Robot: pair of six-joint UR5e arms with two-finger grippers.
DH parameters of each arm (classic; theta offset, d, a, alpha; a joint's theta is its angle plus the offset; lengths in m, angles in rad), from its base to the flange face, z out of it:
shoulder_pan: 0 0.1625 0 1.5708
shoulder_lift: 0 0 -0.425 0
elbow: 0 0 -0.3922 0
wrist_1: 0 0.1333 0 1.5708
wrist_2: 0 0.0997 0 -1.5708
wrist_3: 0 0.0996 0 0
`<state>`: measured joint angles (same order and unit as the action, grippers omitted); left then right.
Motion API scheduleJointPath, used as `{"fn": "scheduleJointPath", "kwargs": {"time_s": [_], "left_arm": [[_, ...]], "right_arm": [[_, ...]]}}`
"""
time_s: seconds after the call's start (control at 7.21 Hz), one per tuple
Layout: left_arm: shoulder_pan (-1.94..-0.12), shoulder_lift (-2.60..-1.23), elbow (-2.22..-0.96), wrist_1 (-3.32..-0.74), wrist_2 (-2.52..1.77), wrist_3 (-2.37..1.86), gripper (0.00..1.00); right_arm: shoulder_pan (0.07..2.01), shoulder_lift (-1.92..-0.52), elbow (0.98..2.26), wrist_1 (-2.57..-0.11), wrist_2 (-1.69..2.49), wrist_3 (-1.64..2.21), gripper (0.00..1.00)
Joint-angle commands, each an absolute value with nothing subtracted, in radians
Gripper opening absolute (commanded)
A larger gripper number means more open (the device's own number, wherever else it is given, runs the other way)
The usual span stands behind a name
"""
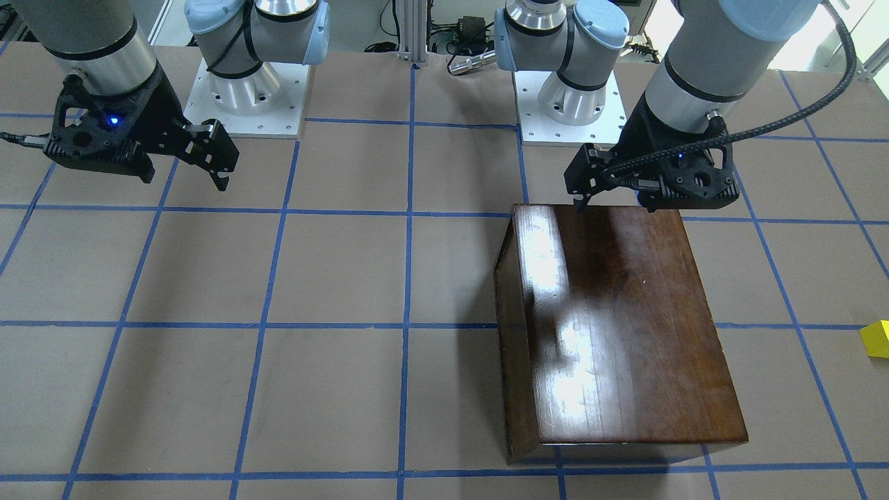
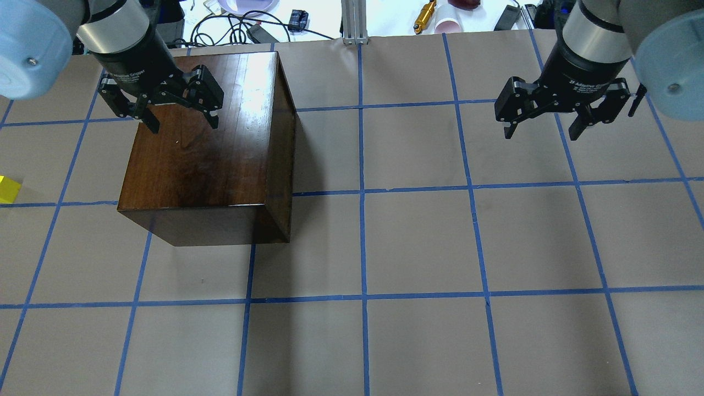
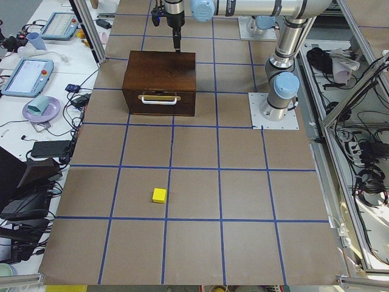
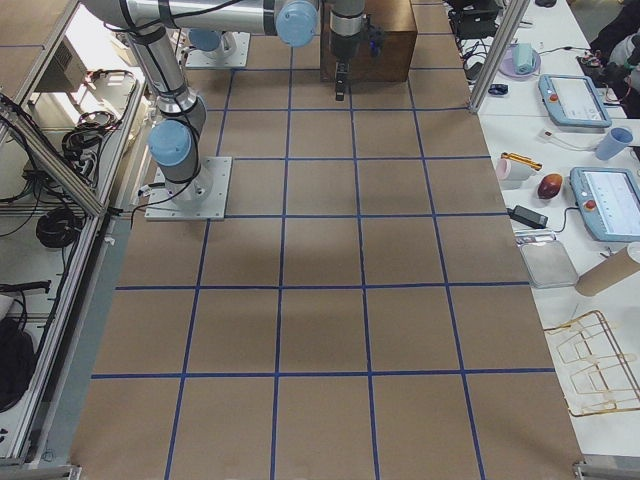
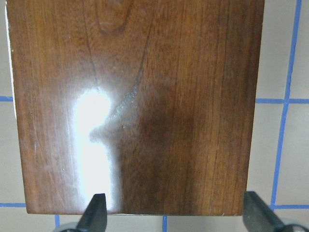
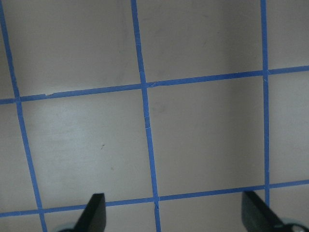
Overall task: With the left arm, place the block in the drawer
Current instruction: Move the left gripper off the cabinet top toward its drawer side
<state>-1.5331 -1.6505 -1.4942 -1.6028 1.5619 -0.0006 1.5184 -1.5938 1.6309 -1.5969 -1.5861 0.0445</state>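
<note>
The yellow block lies on the table well away from the dark-brown wooden box, on the side its drawer faces. The block also shows at the frame edge in the overhead view and the front-facing view. The drawer is closed, with its metal pull showing. My left gripper is open and empty, hovering over the box top near the edge closest to the robot bases; the left wrist view looks down on the lid. My right gripper is open and empty above bare table.
The table is brown with a blue tape grid. The arm bases stand at the robot-side edge. Cables, cups and tablets lie on the benches beyond the table's edge.
</note>
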Motion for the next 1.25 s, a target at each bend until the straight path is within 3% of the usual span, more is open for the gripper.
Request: {"fn": "scheduleJointPath", "kwargs": {"time_s": [0.0,1.11], "left_arm": [[-1.487,-1.651,-1.488,-1.603,1.555,0.003,1.0],[-1.147,-1.715,-1.407,-1.611,1.485,0.303,1.0]], "right_arm": [[1.519,-1.594,1.631,-1.597,-1.586,0.044,1.0],[1.519,-1.594,1.631,-1.597,-1.586,0.044,1.0]]}}
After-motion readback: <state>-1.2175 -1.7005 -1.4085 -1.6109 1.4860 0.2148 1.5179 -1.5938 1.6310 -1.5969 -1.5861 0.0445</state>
